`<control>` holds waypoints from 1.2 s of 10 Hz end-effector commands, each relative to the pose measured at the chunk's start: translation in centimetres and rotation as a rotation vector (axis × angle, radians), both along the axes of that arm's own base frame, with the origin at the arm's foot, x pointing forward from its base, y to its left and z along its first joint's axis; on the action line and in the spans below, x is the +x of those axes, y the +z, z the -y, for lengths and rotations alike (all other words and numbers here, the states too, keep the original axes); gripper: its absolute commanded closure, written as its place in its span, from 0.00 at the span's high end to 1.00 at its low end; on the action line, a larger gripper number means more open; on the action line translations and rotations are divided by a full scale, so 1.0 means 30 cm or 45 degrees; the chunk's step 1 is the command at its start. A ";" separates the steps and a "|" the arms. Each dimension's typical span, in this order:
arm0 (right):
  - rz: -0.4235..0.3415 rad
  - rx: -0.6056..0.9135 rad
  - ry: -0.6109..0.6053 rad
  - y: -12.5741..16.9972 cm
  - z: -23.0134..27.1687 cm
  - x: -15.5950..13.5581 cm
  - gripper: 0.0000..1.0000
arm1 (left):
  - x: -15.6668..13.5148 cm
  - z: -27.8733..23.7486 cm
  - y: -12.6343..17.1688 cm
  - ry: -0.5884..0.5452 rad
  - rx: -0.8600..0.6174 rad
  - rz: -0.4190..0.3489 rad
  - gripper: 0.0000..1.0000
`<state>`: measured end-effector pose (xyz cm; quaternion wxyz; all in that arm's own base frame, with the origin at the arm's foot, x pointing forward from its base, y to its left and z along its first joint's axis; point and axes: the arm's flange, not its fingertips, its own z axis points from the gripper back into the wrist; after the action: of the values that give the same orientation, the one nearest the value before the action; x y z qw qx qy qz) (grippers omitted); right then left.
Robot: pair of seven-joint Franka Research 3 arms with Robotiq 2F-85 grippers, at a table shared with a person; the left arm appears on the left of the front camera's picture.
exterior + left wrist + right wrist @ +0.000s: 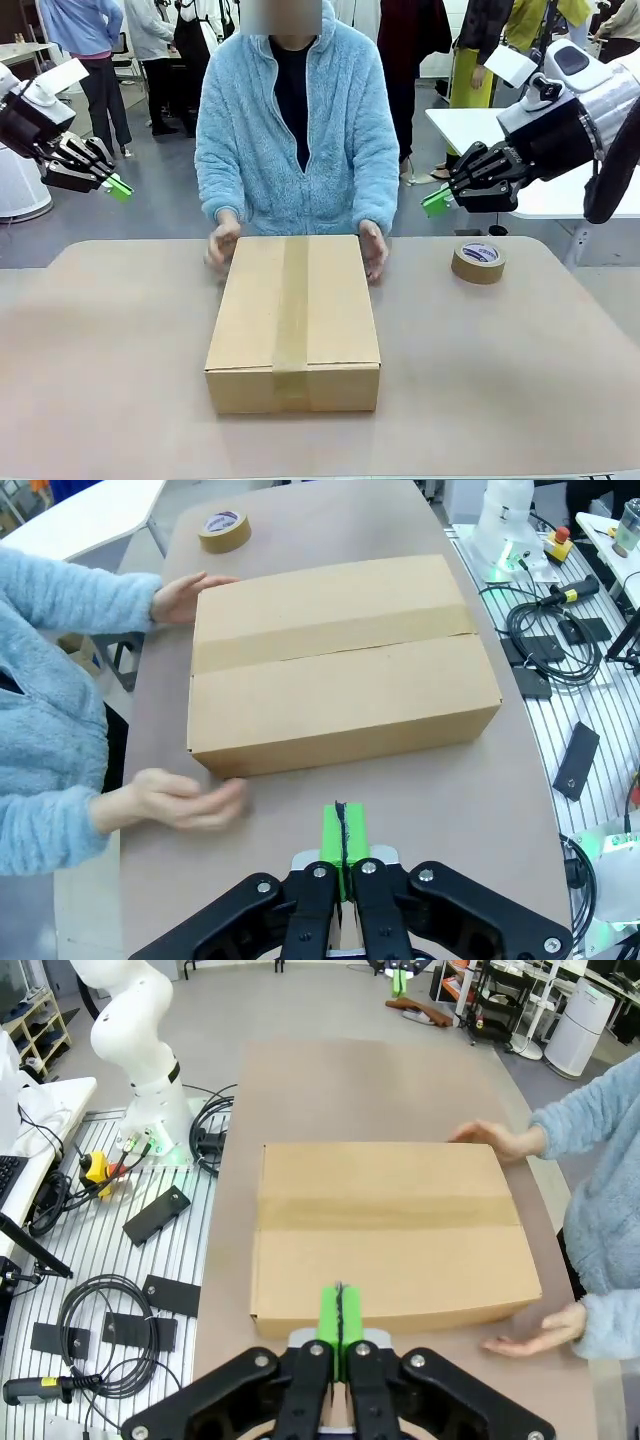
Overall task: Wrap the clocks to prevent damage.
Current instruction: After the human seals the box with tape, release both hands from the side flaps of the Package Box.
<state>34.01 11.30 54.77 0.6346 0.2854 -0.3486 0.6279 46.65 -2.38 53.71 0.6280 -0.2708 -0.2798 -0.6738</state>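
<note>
Front view: a brown box (293, 322) sits shut on the table (520, 370), a tape strip (292, 310) running along its top seam, so its contents are hidden and no clock or bundle can be seen; the person's hands (223, 243) rest at its far corners; a tape roll (478, 262) lies on the table below the right gripper (436, 203); that gripper hangs in the air, pads pressed together, holding nothing; the left gripper (119, 187) is likewise closed and empty, up and to the left of the box.

Left wrist view: the closed green pads (343, 837) point at the box (340, 665), apart from it; one hand lies just beside the gripper's tip, the other at the box's far corner near the roll (224, 531).

Right wrist view: the shut pads (340, 1315) hover over the box's near edge (395, 1310), gripping nothing; hands flank the box's right side.
</note>
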 end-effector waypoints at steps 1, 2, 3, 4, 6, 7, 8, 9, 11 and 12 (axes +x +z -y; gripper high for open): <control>0.024 0.009 0.007 -0.007 -0.004 0.009 0.01 | 0.002 0.002 0.005 -0.001 -0.010 0.010 0.00; 0.024 0.009 0.007 -0.007 -0.004 0.009 0.01 | 0.002 0.002 0.005 -0.001 -0.010 0.010 0.00; 0.024 0.009 0.007 -0.007 -0.004 0.009 0.01 | 0.002 0.002 0.005 -0.001 -0.010 0.010 0.00; 0.000 0.000 0.000 0.000 0.001 0.000 0.01 | 0.000 0.000 0.000 0.000 0.000 0.000 0.00; 0.043 -0.059 -0.034 0.000 -0.006 -0.024 0.61 | 0.007 -0.008 -0.002 -0.020 -0.021 -0.008 0.60; 0.045 -0.066 -0.030 -0.009 -0.010 -0.029 1.00 | -0.002 -0.006 -0.002 -0.016 -0.022 -0.010 1.00; 0.040 -0.067 -0.035 -0.014 -0.010 -0.034 0.65 | -0.010 -0.007 -0.005 -0.014 -0.026 -0.016 0.64; 0.033 -0.063 -0.042 -0.016 -0.012 -0.032 1.00 | -0.001 -0.007 -0.004 -0.022 -0.025 -0.027 1.00; 0.013 -0.074 -0.047 -0.026 -0.013 -0.034 1.00 | -0.006 -0.008 -0.023 -0.028 -0.033 -0.050 1.00; 0.012 -0.077 -0.045 -0.025 -0.017 -0.032 1.00 | 0.001 -0.007 -0.022 -0.038 -0.027 -0.054 1.00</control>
<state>33.38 11.26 54.38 0.6409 0.2653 -0.3464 0.6316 46.55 -2.27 52.96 0.6259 -0.2882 -0.2705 -0.6724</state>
